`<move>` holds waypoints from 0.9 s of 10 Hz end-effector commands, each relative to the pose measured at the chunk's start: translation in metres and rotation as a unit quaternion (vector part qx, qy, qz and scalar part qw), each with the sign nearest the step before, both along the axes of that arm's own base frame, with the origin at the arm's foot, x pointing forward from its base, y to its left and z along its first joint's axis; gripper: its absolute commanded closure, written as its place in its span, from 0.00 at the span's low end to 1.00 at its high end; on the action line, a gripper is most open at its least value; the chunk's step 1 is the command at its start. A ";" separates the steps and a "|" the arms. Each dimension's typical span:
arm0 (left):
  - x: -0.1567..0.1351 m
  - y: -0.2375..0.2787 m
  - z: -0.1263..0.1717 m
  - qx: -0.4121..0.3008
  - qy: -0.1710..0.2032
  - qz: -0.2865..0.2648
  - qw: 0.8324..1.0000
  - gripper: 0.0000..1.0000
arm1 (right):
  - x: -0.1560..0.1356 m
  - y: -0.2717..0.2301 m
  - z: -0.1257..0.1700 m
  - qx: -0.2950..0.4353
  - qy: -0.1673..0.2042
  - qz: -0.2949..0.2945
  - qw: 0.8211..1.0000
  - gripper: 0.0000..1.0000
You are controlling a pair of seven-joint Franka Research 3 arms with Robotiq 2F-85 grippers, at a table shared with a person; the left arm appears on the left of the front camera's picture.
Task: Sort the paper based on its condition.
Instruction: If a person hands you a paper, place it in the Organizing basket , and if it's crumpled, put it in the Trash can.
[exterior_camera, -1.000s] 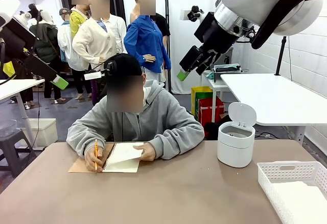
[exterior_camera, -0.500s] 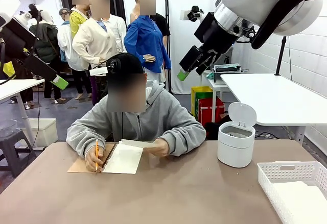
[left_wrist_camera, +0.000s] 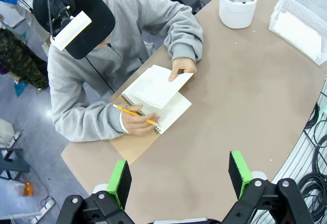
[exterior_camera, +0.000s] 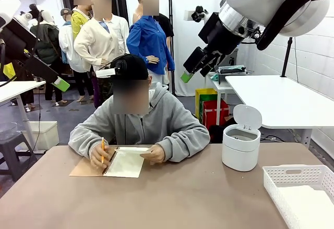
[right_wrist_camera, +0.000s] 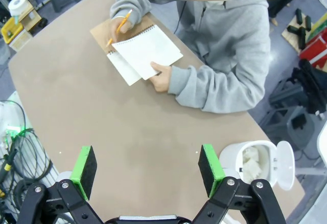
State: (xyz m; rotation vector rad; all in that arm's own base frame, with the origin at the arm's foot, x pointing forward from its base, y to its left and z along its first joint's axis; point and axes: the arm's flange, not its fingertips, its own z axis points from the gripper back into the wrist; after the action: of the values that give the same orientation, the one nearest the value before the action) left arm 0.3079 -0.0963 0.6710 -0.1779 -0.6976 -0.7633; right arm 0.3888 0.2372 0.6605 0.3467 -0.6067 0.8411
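A: Noted at 9 o'clock in the front view: left gripper [left_wrist_camera: 180, 179] raised high over the table [exterior_camera: 182, 203]; jaws spread wide, nothing held.

B: And the paper?

A: A white page [left_wrist_camera: 156, 85] is pinned by the person's free hand [left_wrist_camera: 181, 67] over the notebook [left_wrist_camera: 171, 114]; a pencil [left_wrist_camera: 134, 113] is held in the other hand [left_wrist_camera: 134, 125]; whether the page is torn free cannot be told.

B: Bearing from the jaws?

A: At 12 o'clock from the left gripper, well apart; likewise at 12 o'clock from the right gripper [right_wrist_camera: 147, 172], which is also wide open and empty. In the right wrist view the page's long axis is judged to run from 8 to 2 o'clock, slantwise to the line between the pads; a wrist roll would probably be needed.

B: Further right?

A: Crumpled wads [right_wrist_camera: 250, 162] are seen in the open bin [exterior_camera: 241, 148]; flat sheets [exterior_camera: 308, 208] lie in the basket [exterior_camera: 292, 176] at 4 o'clock.

B: Nearer arm?

A: The notebook sits left of table centre; the left arm is judged nearer.
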 end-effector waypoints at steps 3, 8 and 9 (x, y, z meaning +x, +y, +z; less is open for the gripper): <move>0.000 0.001 0.000 -0.004 0.001 -0.002 1.000 0.00 | -0.001 0.000 -0.001 0.001 0.003 -0.002 1.000 0.00; 0.000 0.001 0.000 -0.004 0.001 -0.002 1.000 0.00 | -0.001 0.000 -0.001 0.001 0.003 -0.002 1.000 0.00; 0.000 0.001 0.000 -0.004 0.001 -0.002 1.000 0.00 | -0.001 0.000 -0.001 0.001 0.003 -0.002 1.000 0.00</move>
State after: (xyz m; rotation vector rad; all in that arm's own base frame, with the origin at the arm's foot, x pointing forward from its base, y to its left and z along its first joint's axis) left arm 0.3079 -0.0963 0.6710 -0.1779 -0.6976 -0.7633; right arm 0.3888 0.2372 0.6605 0.3467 -0.6067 0.8411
